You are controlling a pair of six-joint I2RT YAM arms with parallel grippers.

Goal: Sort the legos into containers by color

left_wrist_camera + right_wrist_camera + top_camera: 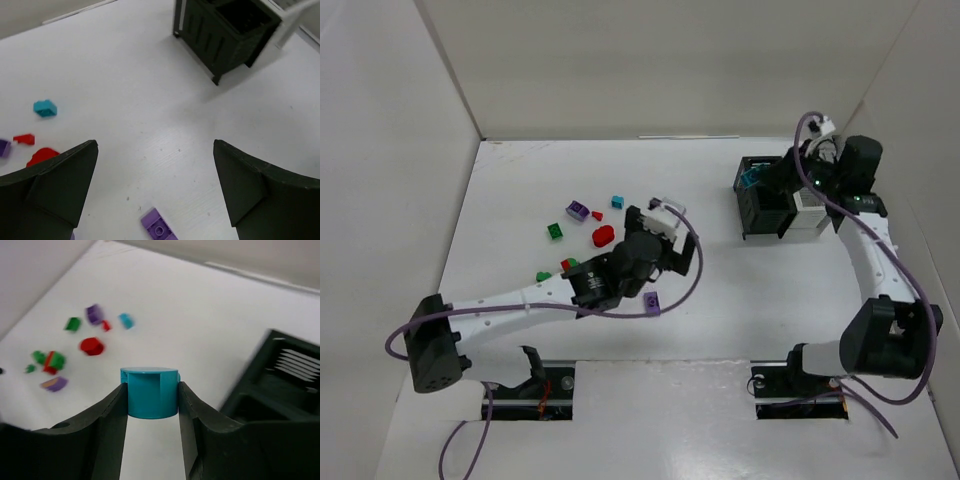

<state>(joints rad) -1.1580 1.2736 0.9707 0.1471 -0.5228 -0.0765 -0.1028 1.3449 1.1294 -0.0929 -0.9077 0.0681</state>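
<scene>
**While left moves empty, right's got a teal piece**

Since counts were the ask, here goes. The right gripper [151, 390] is clamped on one teal cylinder [150, 396]. It's smooth glossy plastic, round with a flat top, pinched between both fingers and held up off the table [720, 300], just beside the bins [760, 212]. Those are square with slatted sides, some black plus at least one white bin [808, 215]. The arm covers part of the cluster, so I can't give a full count.

The left gripper [155, 146] is spread wide with nothing in it, hanging over bare table.

Loose on the table:
- one teal brick [617, 202]
- three purple bricks [577, 210], one of them right by the left gripper
- three red pieces [603, 236], one a rounded blob
- at least three green bricks [555, 231] (too small and blurry to be sure)
</scene>
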